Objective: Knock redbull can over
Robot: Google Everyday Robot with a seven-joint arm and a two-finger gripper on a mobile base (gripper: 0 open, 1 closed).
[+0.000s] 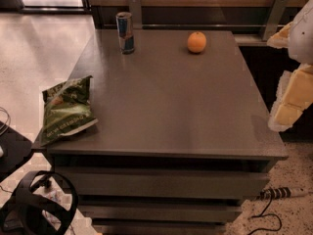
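Note:
The redbull can (125,32) stands upright near the far left corner of the grey table (171,106). It is slim, blue and silver, with a silver top. My gripper (272,82) is at the right edge of the view, beyond the table's right side and far from the can. Its pale yellow fingers (293,97) are spread apart and hold nothing.
An orange (196,42) sits near the far edge, right of the can. A green chip bag (66,110) lies at the table's left edge. A wall rail with brackets runs behind the table. Cables and a black round object (39,204) lie on the floor.

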